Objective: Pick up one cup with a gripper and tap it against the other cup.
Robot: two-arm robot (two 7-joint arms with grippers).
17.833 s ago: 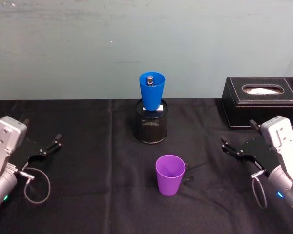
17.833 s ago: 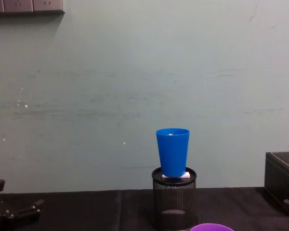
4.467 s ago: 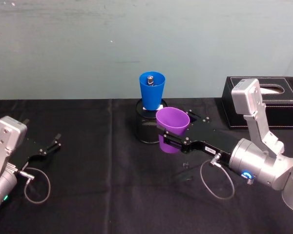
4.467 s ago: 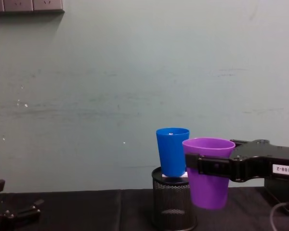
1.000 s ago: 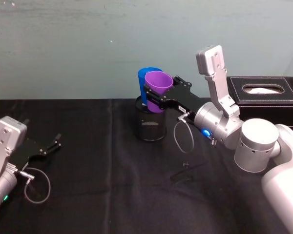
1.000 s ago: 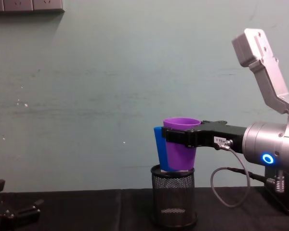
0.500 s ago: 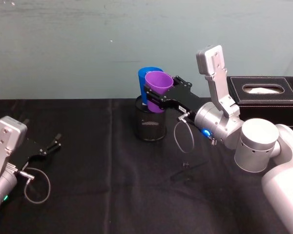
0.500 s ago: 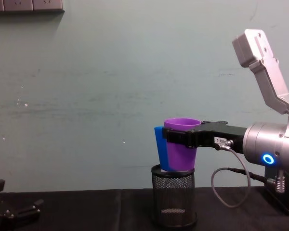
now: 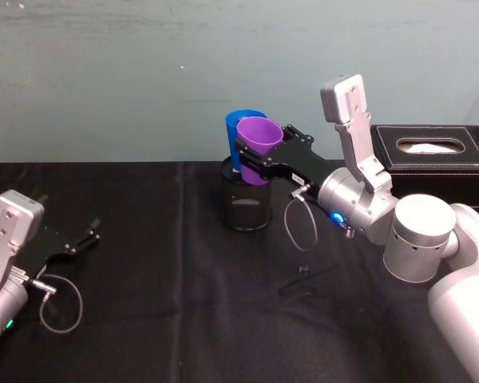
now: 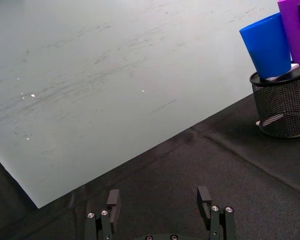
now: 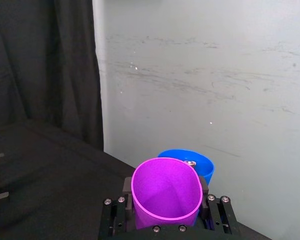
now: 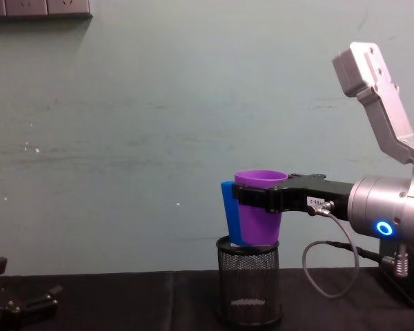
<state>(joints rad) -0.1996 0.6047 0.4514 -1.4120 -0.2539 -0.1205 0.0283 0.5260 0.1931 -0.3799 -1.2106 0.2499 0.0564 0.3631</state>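
At the left of the black-draped table [image 9: 160, 303] the left gripper [image 9: 88, 234] lies parked, its fingers [image 10: 113, 197] spread apart, exactly as in every earlier frame. At centre, the blue cup [image 9: 233, 136] stands upright on the mesh pen holder [image 9: 243, 209], pushed slightly back and left. The purple cup [image 9: 259, 136], on the cloth some 18 seconds ago and lower in front of the holder 4.5 seconds ago, is now raised beside the blue cup's right flank, unchanged over the last half-second. The right gripper [image 9: 263, 155] is clamped around it, its arm reaching in from the right, past the tissue box [image 9: 431, 152]. The chest view has the purple cup [image 12: 259, 221] hiding most of the blue cup [image 12: 228, 217]. The right wrist view looks into both mouths and shows a small metal piece [image 11: 190, 162] in the blue cup.
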